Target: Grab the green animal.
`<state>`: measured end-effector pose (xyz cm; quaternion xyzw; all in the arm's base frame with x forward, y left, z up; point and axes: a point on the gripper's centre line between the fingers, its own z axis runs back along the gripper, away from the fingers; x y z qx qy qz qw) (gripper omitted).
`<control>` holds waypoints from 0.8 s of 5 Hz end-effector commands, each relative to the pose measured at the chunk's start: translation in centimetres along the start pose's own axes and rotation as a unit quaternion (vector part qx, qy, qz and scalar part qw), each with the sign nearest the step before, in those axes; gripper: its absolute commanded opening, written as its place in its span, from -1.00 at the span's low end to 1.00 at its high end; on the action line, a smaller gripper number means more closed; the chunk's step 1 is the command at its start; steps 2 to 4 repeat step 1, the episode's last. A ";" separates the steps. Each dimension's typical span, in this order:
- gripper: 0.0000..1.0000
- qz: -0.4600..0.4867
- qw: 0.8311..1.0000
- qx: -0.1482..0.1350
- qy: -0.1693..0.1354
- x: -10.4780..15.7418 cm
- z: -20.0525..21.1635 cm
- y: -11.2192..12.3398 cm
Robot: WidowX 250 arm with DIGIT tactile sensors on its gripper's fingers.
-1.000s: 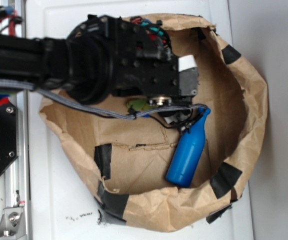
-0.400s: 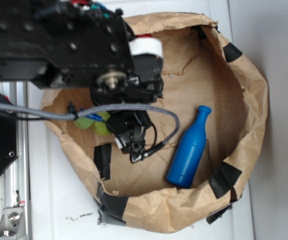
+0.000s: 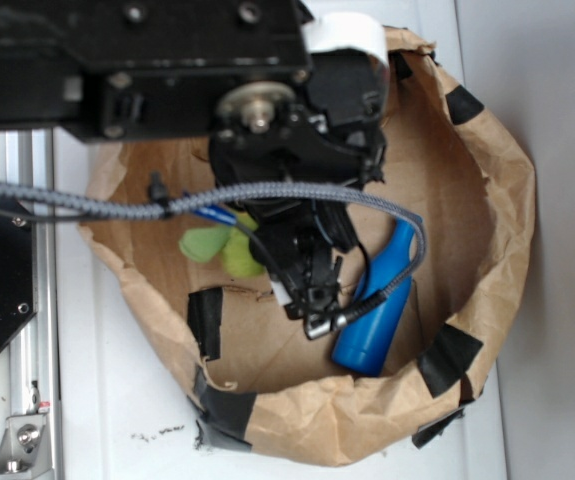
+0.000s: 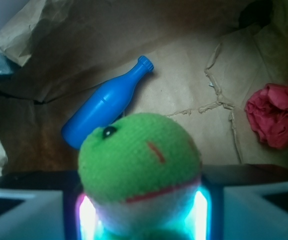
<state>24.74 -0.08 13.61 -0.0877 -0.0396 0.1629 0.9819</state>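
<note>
The green animal (image 4: 139, 160) has a bright green fuzzy head with a small black eye, thin red stitched marks and a white patch below; in the exterior view its lime-green limbs (image 3: 217, 247) show. The plastic bottle (image 4: 103, 103) is solid blue. The ruffled cloth lump (image 4: 276, 115) is red, leaning pink. The paper bag (image 3: 487, 200) is plain brown kraft with black tape patches (image 3: 449, 357). The pincer (image 4: 139, 210) looks black, with pale blocks at each side and a cyan-magenta glow. The surface (image 3: 117, 400) is white.
</note>
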 end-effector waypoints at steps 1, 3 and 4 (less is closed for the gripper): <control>-1.00 -0.013 0.999 -0.003 -0.043 1.0 1.3 0.0; -1.00 -0.013 0.999 -0.003 -0.043 1.0 1.3 0.0; -1.00 -0.013 0.999 -0.003 -0.043 1.0 1.3 0.0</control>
